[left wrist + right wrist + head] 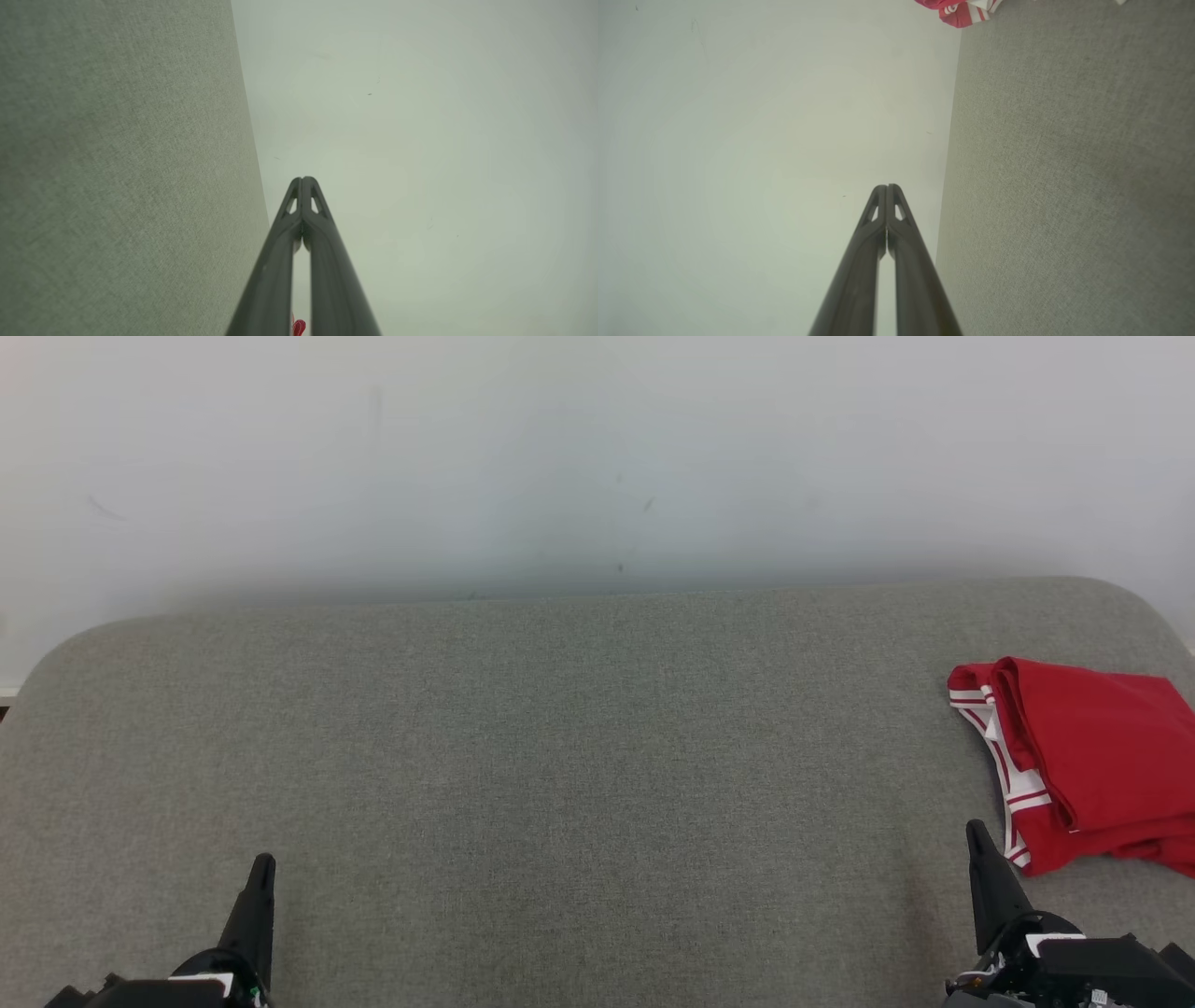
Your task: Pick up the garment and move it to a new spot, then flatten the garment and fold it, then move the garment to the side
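You see the folded red garment [1092,756] at the right edge of the grey surface [560,756]. Your left gripper [265,862], lower left, and right gripper [974,828], lower right, have their fingers pressed together, empty.

garment [1088,761] on surface [560,756] far R, wall [560,457] behind, L fingers [254,915] near-left, R fingers [991,887] beside garment

No word, brand or number can be read. White tags [1055,943] on the left gripper [264,866] and right gripper [977,831], at 7 and 5 o'clock, are illegible.
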Robot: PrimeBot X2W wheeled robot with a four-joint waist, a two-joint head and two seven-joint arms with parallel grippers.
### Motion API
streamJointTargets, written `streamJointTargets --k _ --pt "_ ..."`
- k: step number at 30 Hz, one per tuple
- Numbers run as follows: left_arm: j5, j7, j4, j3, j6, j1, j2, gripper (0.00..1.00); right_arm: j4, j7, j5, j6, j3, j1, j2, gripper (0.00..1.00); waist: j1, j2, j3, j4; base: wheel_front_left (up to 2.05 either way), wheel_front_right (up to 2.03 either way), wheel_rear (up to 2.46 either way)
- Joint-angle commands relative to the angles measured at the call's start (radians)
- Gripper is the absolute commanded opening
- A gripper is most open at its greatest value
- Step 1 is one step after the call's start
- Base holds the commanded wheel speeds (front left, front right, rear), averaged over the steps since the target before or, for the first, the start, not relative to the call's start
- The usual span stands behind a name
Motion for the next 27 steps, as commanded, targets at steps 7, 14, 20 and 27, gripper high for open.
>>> streamJointTargets --k 7,14,20,27 --pt "-0.004 0.002 0.0 0.003 -0.003 -0.011 -0.002 0.0 -0.001 -0.003 0.007 -0.002 0.002 -0.002 -0.007 0.0 0.0 0.0 0.0 0.0 0.0 0.0 0.0" --pt "-0.004 0.002 0.0 0.004 -0.003 -0.011 -0.002 0.0 -0.001 -0.004 0.008 -0.002 0.003 -0.002 -0.008 0.0 0.0 0.0 0.0 0.0 0.0 0.0 0.0" --pt "-0.004 0.002 0.0 0.004 -0.003 -0.011 -0.002 0.0 -0.001 -0.005 0.009 -0.002 0.003 -0.002 -0.008 0.0 0.0 0.0 0.0 0.0 0.0 0.0 0.0" --pt "-0.004 0.002 0.0 0.004 -0.003 -0.011 -0.002 0.0 -0.001 -0.006 0.01 -0.002 0.004 -0.001 -0.009 0.0 0.0 0.0 0.0 0.0 0.0 0.0 0.0"
